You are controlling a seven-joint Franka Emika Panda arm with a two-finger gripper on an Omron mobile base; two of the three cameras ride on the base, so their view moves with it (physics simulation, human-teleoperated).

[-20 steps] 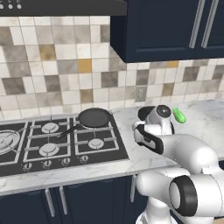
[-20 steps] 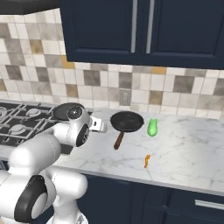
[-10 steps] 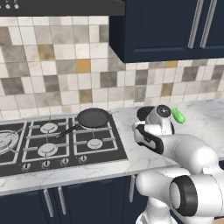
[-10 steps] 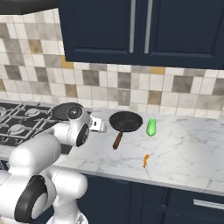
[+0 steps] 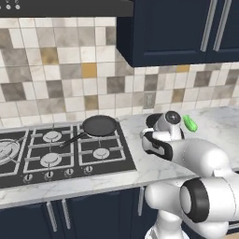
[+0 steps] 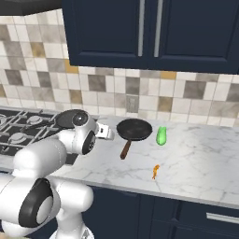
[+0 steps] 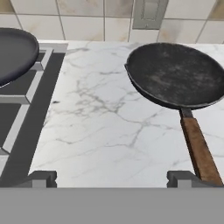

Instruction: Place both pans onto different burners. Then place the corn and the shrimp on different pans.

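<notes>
One wooden-handled pan (image 7: 177, 74) | ahead-right of open end effector (image 7: 113, 178) | apart

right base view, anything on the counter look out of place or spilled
Nothing spilled or damaged. The wooden-handled pan sits on the marble counter rather than the cooktop. The corn and the shrimp lie bare on the marble beside it, apart from each other.

Gripper (image 7: 112, 178) high, angled down — jaws spread wide.

A home kitchen: gas cooktop (image 5: 65, 154), marble counter (image 6: 196, 158), tiled backsplash (image 5: 60, 79) and navy cabinets (image 6: 154, 32).
</notes>
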